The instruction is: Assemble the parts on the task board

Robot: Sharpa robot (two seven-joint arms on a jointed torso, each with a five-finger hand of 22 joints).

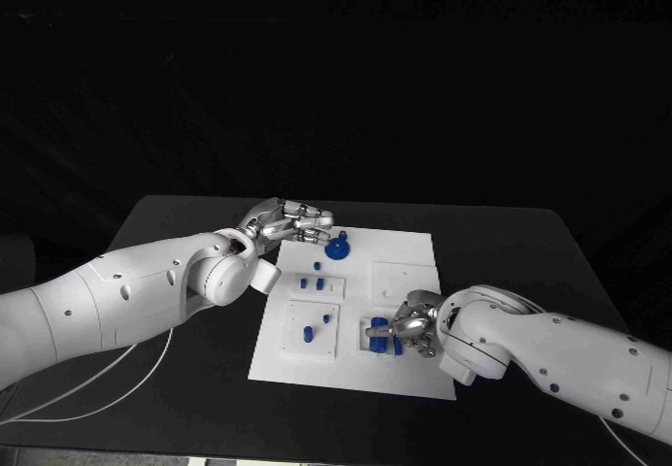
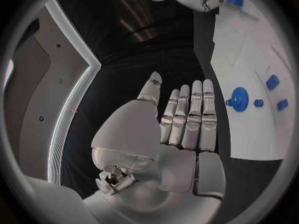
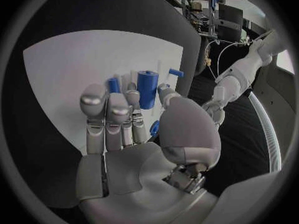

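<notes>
In the head view the white task board (image 1: 399, 254) lies in the middle of the black table (image 1: 183, 218). The left hand (image 1: 290, 224) hovers at the board's far left corner, fingers straight and close together, grasping nothing. Just beside its fingertips a round blue knob part (image 1: 338, 249) sits on the board. Two small blue pegs (image 1: 311, 283) stand in a row nearer the middle, and further toward the near edge a blue pin (image 1: 308, 335) stands in a square plate. The right hand (image 1: 409, 328) rests over the board's near right area, its fingers curled around blue parts (image 1: 381, 333) there.

In the left wrist view the left hand (image 2: 184, 117) is flat, fingers laid side by side and extended, holding nothing. The round blue knob part (image 2: 239, 99) lies on the board (image 2: 249, 129) beyond the fingertips, with small blue pieces (image 2: 272, 81) close by.

In the right wrist view the right hand (image 3: 124, 119) bends its fingers toward a blue cylinder (image 3: 147, 88) lying on its side on the board (image 3: 69, 74); I cannot tell whether they actually grip it.
</notes>
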